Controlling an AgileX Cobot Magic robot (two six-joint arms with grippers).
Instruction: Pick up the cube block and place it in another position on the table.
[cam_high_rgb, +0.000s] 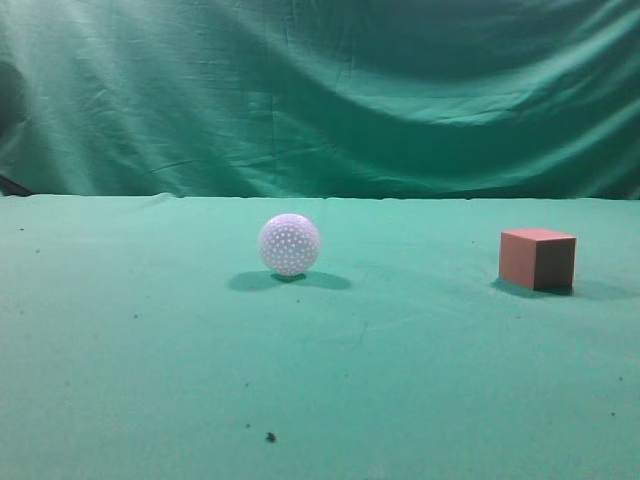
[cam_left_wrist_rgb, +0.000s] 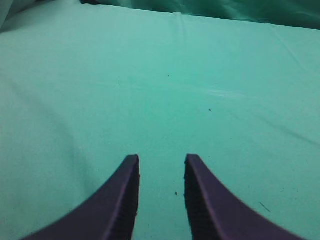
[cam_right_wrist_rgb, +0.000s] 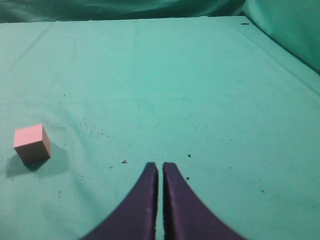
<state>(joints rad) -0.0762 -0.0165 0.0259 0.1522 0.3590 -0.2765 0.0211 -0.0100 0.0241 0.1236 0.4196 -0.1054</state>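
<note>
A wrinkled green curtain (cam_high_rgb: 320, 95) hangs across the whole back of the scene, meeting the far edge of the table (cam_high_rgb: 130, 380), a wide flat surface under green cloth dotted with small dark specks. Taking the white dimpled ball (cam_high_rgb: 289, 244) as the landmark, it sits on the table a little left of the middle of the exterior view, casting a soft shadow at its base. The cube block (cam_high_rgb: 537, 259) rests flat on the cloth well to the right of the ball and at about the same depth, its lit reddish face turned toward the ball and its darker face turned away; the two are well apart, with only bare cloth between them. A dark speck (cam_high_rgb: 270, 437) lies on the cloth well in front of the ball, toward the camera. In the right wrist view the cube sits off to the left of the right gripper (cam_right_wrist_rgb: 160, 170), apart from it, with open cloth between; that gripper's dark fingers are pressed together with barely a slit between them and nothing held. In the left wrist view the left gripper (cam_left_wrist_rgb: 161, 162) hovers over bare cloth with its dark fingers spread apart, a clear gap between the tips, and neither ball nor cube shows there.
</note>
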